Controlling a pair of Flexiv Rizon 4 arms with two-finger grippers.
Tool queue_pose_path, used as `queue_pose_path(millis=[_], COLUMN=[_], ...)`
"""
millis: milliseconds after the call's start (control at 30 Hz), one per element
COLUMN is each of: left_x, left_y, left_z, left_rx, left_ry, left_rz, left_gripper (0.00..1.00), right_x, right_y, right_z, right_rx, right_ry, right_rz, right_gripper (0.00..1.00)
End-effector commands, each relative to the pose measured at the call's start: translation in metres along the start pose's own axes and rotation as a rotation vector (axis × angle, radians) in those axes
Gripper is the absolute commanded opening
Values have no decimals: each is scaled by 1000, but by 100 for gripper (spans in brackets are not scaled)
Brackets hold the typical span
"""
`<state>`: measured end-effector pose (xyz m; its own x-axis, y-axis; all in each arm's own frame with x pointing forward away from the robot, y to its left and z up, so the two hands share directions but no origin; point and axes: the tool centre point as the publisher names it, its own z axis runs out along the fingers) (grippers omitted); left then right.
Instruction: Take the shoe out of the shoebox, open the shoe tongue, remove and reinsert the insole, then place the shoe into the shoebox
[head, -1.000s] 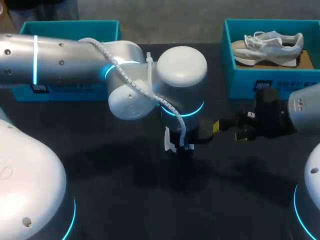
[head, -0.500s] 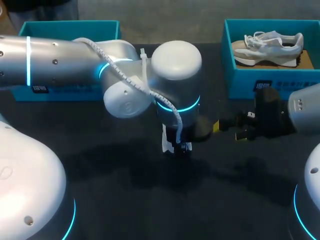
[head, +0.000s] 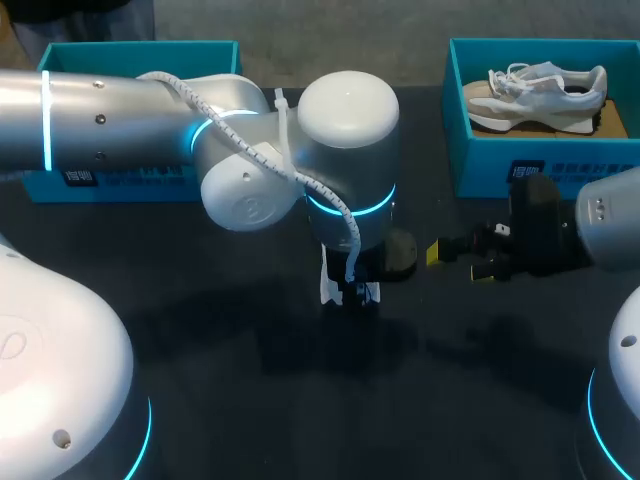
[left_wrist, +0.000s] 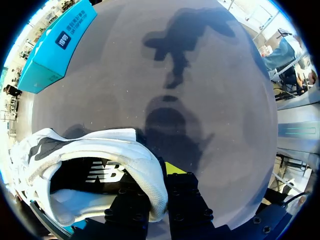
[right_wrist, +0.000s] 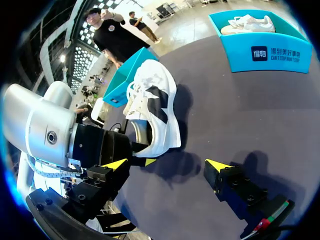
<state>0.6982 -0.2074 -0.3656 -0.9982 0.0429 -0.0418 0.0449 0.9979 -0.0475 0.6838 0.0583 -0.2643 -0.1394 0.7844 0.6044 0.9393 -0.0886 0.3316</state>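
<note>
A white shoe (right_wrist: 152, 107) with black side panels is over the dark table, toe pointing away from my right gripper. My left gripper (left_wrist: 162, 175) is shut on the shoe (left_wrist: 95, 165) at the padded heel collar. In the head view my left arm's wrist covers that gripper, and only a white bit of the shoe (head: 333, 287) shows beneath it. My right gripper (right_wrist: 167, 165) stands open just short of the heel, nothing between its yellow tips. The head view shows the right gripper (head: 458, 262) right of the left wrist. A teal shoebox (head: 470, 150) sits back right.
The back-right shoebox (right_wrist: 240, 52) holds a second white shoe (head: 545, 85). Another teal box (head: 140, 175) lies at the back left behind my left arm, and shows beyond the held shoe as the teal box (right_wrist: 130, 77). Dark tabletop (head: 420, 390) stretches in front of both grippers.
My left arm's wrist has shifted a little to the left with the shoe still held. The right gripper has stayed in place and open.
</note>
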Motion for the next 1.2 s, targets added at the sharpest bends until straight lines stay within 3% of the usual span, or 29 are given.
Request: queue_pose_path(millis=[33,567,1200], left_x=[3,21,32], left_y=[3,11,24], left_z=[-6,-14,-44], left_rx=[7,-1,16], left_ry=[5,35,26], left_rz=[10,73,93], left_gripper=[0,0,0], right_x=[2,2,2], right_y=[-1,-1,-1], right_z=[2,2,2], right_rx=[-3,-3,-3], right_ry=[-5,-5,-5], right_rz=[2,2,2], right_gripper=[100,100,100])
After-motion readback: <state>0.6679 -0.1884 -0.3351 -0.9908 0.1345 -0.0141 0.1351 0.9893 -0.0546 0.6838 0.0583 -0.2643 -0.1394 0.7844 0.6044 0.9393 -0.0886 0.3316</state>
